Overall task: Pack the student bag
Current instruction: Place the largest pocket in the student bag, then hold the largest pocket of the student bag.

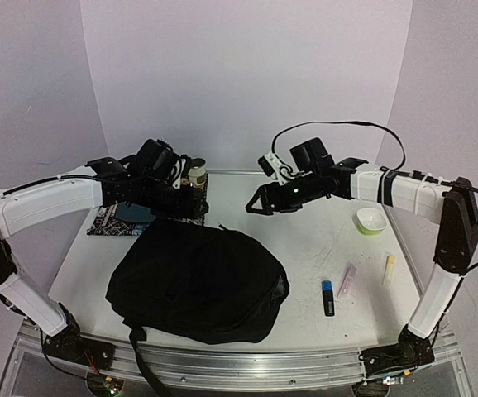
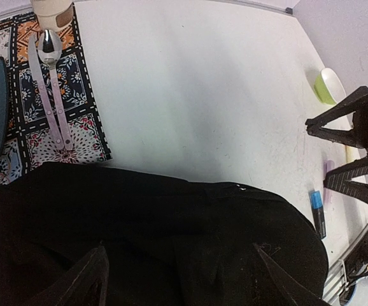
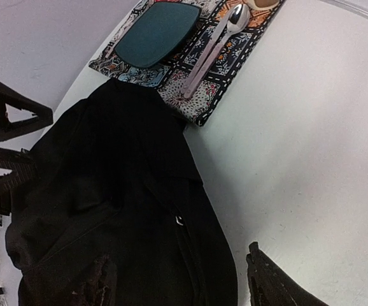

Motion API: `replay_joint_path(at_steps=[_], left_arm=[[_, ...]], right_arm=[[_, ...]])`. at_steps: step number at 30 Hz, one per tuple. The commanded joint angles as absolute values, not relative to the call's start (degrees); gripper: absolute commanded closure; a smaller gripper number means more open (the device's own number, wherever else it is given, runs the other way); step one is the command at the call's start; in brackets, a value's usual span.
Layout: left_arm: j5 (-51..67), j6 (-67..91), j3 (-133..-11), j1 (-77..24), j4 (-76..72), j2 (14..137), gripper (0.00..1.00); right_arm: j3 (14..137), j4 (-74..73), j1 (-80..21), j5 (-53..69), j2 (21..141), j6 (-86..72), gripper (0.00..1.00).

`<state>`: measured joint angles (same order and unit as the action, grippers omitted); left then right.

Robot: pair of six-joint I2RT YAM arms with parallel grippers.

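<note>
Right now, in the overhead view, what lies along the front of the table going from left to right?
student bag → blue-capped marker → pale pink stick → yellow stick

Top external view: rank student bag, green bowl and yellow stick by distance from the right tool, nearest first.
1. student bag: its upper edge lies just below and left of the right tool.
2. green bowl: well off to the right of the tool, at about its height in the view.
3. yellow stick: also on the right, beyond the bowl and lower in the view.
</note>
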<state>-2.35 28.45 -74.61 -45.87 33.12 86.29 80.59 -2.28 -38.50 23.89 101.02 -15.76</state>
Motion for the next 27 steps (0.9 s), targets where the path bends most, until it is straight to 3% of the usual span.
replay_joint_path(at_steps=[1, 7, 13, 27], left_arm=[[3.9, 24.3, -74.8, -42.1, 33.1, 87.3, 0.25], [8.8, 21.6, -72.3, -38.9, 33.3, 88.5, 0.25], [10.9, 19.9, -70.8, -37.8, 33.6, 89.3, 0.26], [14.5, 18.3, -71.3, -37.2, 34.2, 90.8, 0.28]], right_arm=[[88.1, -5.7, -41.2, 23.9, 106.6, -10.5, 0.29], [99.1, -9.8, -45.3, 18.3, 115.0, -9.4, 0.32], [107.7, -14.6, -47.1, 12.8, 121.7, -9.4, 0.46], [110.2, -17.0, -49.8, 8.8, 126.4, -9.6, 0.6]])
